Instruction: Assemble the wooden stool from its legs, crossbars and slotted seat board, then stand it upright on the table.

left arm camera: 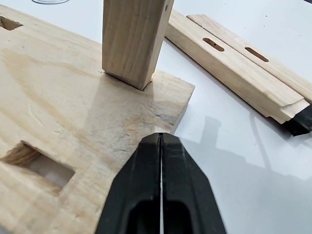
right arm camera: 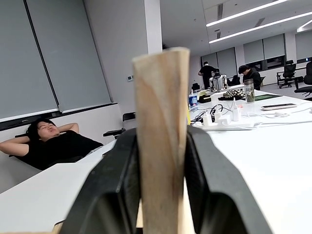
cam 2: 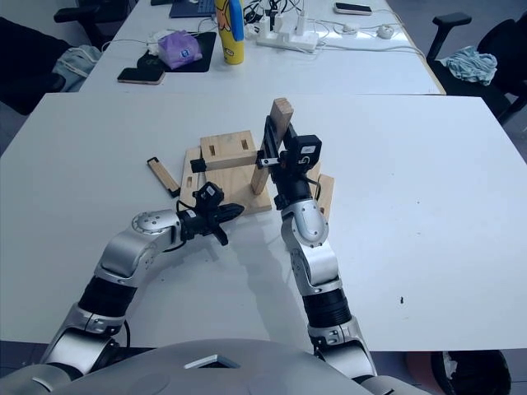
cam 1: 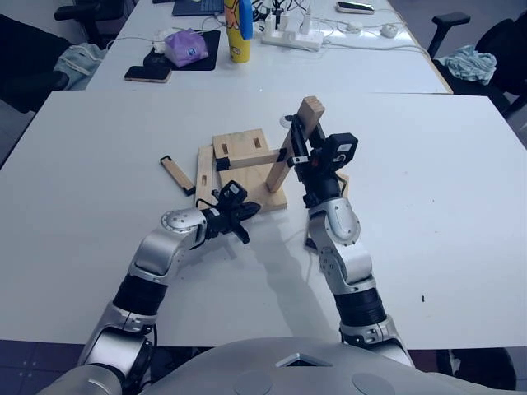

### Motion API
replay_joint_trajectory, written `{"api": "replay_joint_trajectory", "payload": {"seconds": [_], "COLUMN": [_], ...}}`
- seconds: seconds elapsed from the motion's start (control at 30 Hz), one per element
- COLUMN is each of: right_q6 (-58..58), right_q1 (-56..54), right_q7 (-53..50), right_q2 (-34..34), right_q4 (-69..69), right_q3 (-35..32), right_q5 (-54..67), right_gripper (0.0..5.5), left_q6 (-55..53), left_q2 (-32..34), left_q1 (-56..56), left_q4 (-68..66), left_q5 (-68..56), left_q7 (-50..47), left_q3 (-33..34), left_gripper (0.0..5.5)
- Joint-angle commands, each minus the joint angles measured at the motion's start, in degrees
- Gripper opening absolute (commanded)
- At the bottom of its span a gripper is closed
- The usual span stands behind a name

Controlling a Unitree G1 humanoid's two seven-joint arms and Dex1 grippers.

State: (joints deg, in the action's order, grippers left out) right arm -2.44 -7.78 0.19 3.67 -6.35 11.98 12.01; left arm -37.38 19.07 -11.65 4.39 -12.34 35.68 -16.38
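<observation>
Left eye view: a white table (cam 1: 428, 164) has a flat, oblong seat board (cam 1: 243, 146) lying near the middle. The board is pale wood with streaky grain and box-shaped slots cut in it.

One leg (cam 1: 310, 111) stands up from the slot at the board's near right corner. It is a thick, square stick of the same pale wood. A thinner crossbar (cam 1: 251, 160) sticks out sideways from the leg over the board, with a black cap on its free end.

The right gripper (right arm camera: 162, 141) is closed on the upper part of the leg. Its two black fingers (right arm camera: 114, 180) press on both sides of the wood.

The left gripper (left arm camera: 160, 139) is closed tight with nothing in it. Its smooth black tips meet in a point right at the near edge of the board. I cannot tell if they touch the wood.

A loose leg (cam 1: 203, 171) with slots lies flat just beside the board's left side. A short bar (cam 1: 177, 174) with black ends lies a little further left. Another wood piece (cam 2: 325, 193) lies by the right arm, partly hidden.

On the next table back stand a yellow bottle (cam 1: 240, 33) and a purple bag (cam 1: 185, 45).
</observation>
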Motion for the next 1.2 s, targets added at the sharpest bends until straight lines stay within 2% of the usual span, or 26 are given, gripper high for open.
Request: {"api": "replay_joint_trajectory", "payload": {"seconds": [0.03,0.17,0.2,0.37,0.63,0.8,1.0,1.2], "right_q6": [3.95,3.11,2.94,2.95,11.38,21.97,27.78,29.01], "right_q1": [2.18,1.39,1.04,-2.7,-8.66,-19.49,-33.63,-40.75], "right_q7": [-0.28,-0.15,-0.21,-1.06,-2.9,-3.36,-1.92,1.16], "right_q2": [1.8,2.27,2.43,2.85,2.3,-1.15,-4.25,-4.62], "right_q4": [3.91,3.6,3.45,0.81,-11.09,-18.95,-11.41,-3.61], "right_q3": [-0.15,-1.15,-1.54,-3.8,-5.25,-11.48,-17.74,-17.28], "right_q5": [-0.48,0.42,0.74,2.08,4.52,11.42,16.81,17.45], "right_gripper": [1.05,1.05,1.34,1.95,3.03,3.03,2.2,1.41], "left_q6": [-1.86,-1.18,-1.04,-0.33,0.51,1.32,2.28,2.97], "left_q2": [0.53,0.24,0.23,0.74,0.53,-0.95,-2.75,-3.77], "left_q1": [1.32,1.07,1.05,1.13,1.5,3.44,4.1,3.73], "left_q4": [-3.01,-4.01,-4.18,-5.23,-6.27,-5.81,-6.22,-6.88], "left_q5": [1.28,1.47,1.5,1.5,1.58,1.53,1.58,1.65], "left_q7": [-0.44,-0.26,-0.15,0.6,0.08,-2.37,-4.59,-6.07], "left_q3": [-1.03,-1.32,-1.44,-1.64,-0.78,0.67,1.72,2.02], "left_gripper": [0.0,0.0,0.0,0.0,0.0,0.0,0.0,0.0]}}
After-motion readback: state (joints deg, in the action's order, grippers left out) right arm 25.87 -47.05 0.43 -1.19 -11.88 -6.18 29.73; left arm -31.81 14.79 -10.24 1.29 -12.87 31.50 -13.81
